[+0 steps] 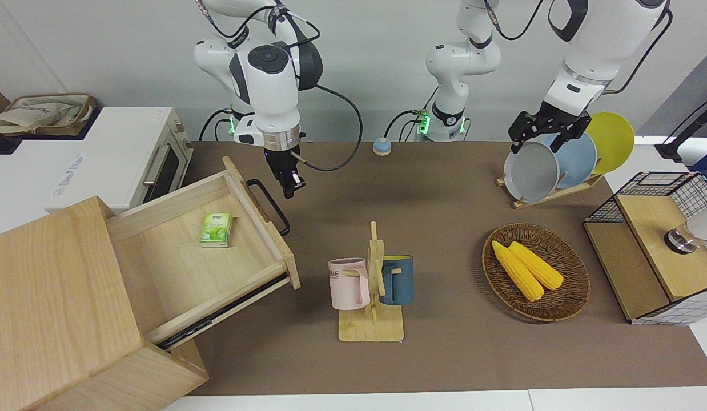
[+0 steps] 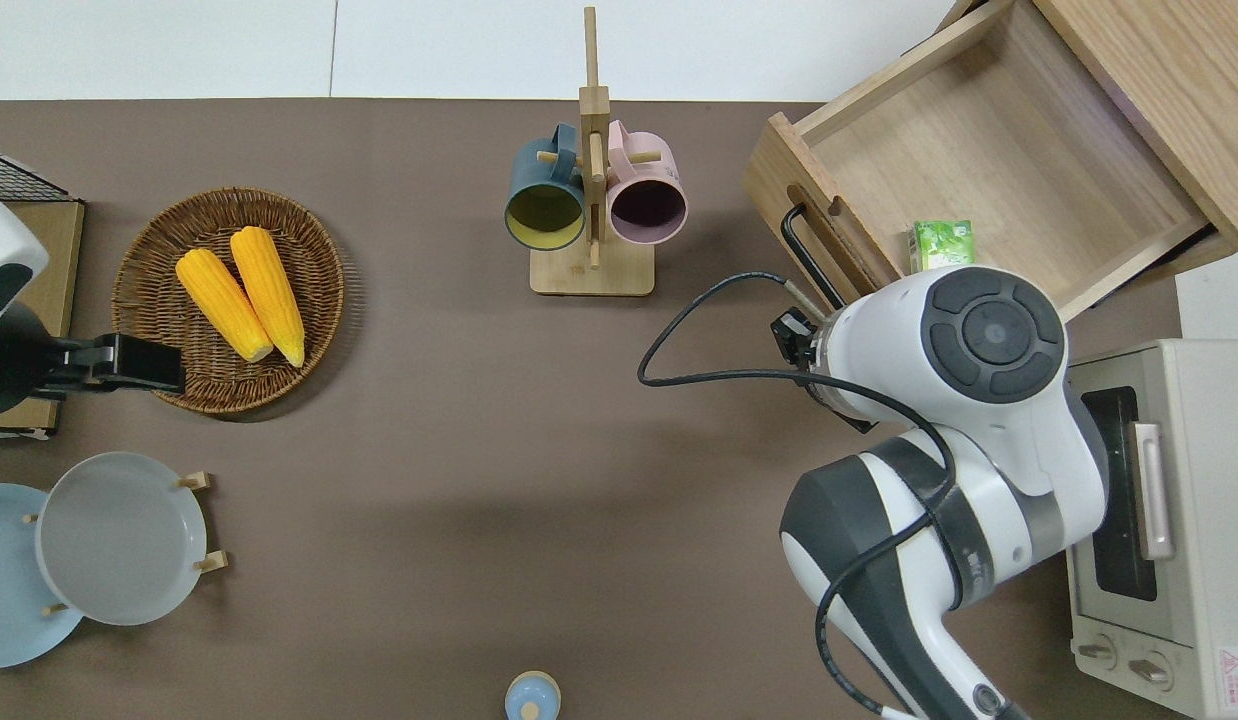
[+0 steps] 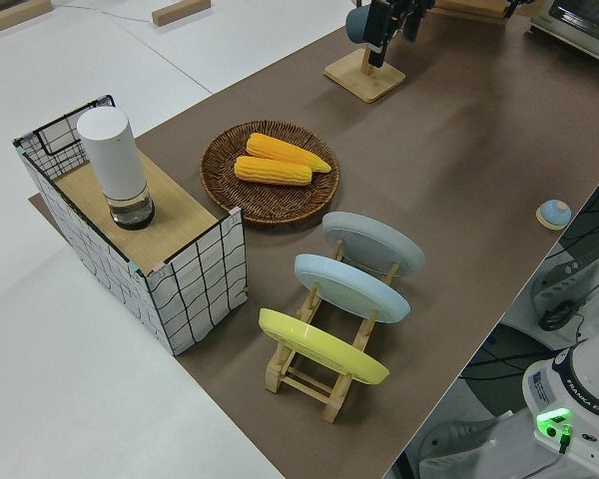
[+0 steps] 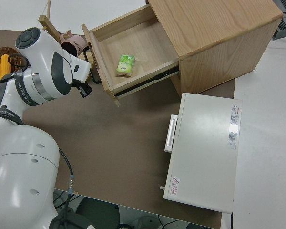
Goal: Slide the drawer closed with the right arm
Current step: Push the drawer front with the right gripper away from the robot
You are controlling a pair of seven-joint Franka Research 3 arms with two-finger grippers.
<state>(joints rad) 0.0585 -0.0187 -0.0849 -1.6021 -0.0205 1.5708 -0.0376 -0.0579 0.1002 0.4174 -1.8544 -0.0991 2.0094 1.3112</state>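
Note:
The pale-wood drawer [image 1: 176, 260] stands pulled out of its cabinet [image 1: 51, 308], and a green packet [image 1: 216, 229] lies inside it. Its black loop handle [image 1: 270, 205] points toward the middle of the table. From overhead I see the drawer [image 2: 989, 170] and handle [image 2: 809, 255] too. My right gripper [image 1: 289, 185] hangs shut over the table in front of the drawer, close to the end of the handle nearer the robots, holding nothing. In the overhead view the arm's own wrist hides it. The right side view shows the right gripper [image 4: 84, 90] beside the drawer front [image 4: 99, 64]. The left arm is parked, its gripper [image 1: 539, 140] open.
A mug rack [image 1: 372, 285] with a pink and a blue mug stands mid-table. A white toaster oven [image 1: 119, 160] sits beside the cabinet, nearer the robots. A basket of corn [image 1: 536, 271], a plate rack [image 1: 550, 165] and a wire-mesh box [image 1: 656, 251] fill the left arm's end.

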